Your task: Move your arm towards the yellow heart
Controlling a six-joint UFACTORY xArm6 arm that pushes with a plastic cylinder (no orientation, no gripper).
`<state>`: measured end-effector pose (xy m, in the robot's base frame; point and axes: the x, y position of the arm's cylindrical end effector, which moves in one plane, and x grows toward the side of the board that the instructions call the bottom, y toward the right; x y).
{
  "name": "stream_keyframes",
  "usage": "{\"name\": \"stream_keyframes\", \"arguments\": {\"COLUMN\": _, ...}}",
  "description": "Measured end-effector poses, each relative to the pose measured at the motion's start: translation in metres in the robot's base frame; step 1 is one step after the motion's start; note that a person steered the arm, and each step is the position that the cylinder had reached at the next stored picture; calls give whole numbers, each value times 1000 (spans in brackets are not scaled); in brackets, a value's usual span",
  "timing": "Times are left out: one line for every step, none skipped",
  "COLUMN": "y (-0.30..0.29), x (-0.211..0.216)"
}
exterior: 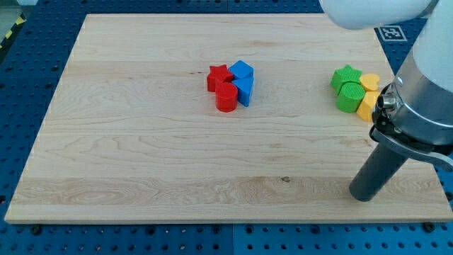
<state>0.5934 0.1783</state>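
Two yellow blocks lie at the view's right. The upper one (pixel 369 81) looks like the yellow heart. The lower one (pixel 367 105) seems to be a hexagon, and the arm partly hides its right side. Both touch a green star (pixel 345 76) and a green cylinder (pixel 349 98) on their left. My tip (pixel 367 197) rests on the board near the bottom right, well below the yellow heart and apart from every block.
Near the board's middle a red star (pixel 219 76), a red cylinder (pixel 226 98), a blue cube (pixel 242 71) and another blue block (pixel 245 91) are packed together. The board's near edge runs close beside my tip.
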Motion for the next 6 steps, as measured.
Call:
{"name": "stream_keyframes", "arguments": {"y": 0, "x": 0}}
{"name": "stream_keyframes", "arguments": {"y": 45, "x": 0}}
{"name": "stream_keyframes", "arguments": {"y": 111, "x": -14}}
{"name": "stream_keyframes", "arguments": {"y": 137, "x": -53}}
{"name": "stream_keyframes", "arguments": {"y": 137, "x": -106}}
{"name": "stream_keyframes", "arguments": {"y": 137, "x": -126}}
